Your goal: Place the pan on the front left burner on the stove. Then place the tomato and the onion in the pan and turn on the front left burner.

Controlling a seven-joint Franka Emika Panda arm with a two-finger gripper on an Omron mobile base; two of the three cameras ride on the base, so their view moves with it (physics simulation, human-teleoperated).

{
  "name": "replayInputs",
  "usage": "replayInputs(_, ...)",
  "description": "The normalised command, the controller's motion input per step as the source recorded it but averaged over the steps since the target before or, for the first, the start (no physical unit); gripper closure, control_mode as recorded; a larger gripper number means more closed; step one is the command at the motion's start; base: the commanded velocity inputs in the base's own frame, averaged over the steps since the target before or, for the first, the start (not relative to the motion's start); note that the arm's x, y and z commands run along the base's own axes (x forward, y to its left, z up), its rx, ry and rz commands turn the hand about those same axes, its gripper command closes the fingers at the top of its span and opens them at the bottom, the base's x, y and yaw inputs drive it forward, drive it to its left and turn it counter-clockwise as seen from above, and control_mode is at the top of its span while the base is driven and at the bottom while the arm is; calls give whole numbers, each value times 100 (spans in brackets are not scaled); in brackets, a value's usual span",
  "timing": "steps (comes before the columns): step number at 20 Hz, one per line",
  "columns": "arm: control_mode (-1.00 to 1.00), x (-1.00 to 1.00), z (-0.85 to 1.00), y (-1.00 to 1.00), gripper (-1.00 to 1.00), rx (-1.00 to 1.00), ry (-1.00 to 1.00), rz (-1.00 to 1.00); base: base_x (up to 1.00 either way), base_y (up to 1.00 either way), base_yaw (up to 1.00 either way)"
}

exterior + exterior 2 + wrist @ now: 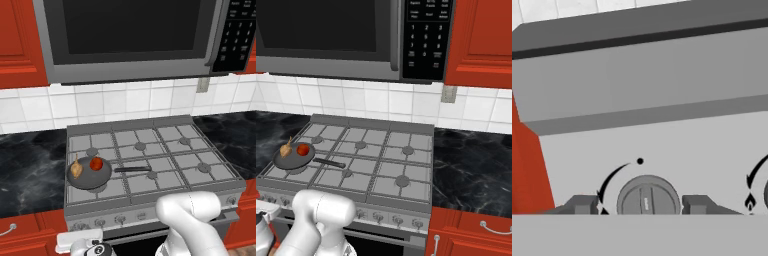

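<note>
The dark pan [91, 179] [291, 161] sits on the front left grate of the stove [150, 131], its thin handle [132, 169] pointing right. The front left burner is hidden beneath it. Inside the pan lie the red tomato [96, 163] [303, 149] and, to its left, the tan onion [76, 169] [287, 148]. My gripper [640, 205] is low at the stove's front panel. Its fingertips [582, 205] stand on either side of a round grey knob [648, 192], a small gap showing at the left tip and the right tip almost at the knob's edge.
A row of small knobs [120, 219] runs along the stove's front. Black marble counter [30, 170] flanks the stove, with a microwave [130, 35] above. A red cabinet front [527, 170] lies left of the knob, and a second knob's markings [751, 200] lie to its right.
</note>
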Motion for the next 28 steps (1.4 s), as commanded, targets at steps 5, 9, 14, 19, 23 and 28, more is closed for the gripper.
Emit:
replayInputs(5,-100,1,0,5,100,0,6,0,0,0,0)
replayInputs(9,-100,0,0,0,100,0,2,0,0,0,0)
replayInputs(14,-100,0,0,0,100,0,0,0,0,0,0)
replayInputs(19,-100,1,-11,0,100,0,0,0,0,0,0)
replayInputs(23,-100,1,-12,0,100,-5,0,0,0,0,0)
replayInputs(28,-100,0,-18,0,100,-17,0,0,0,0,0)
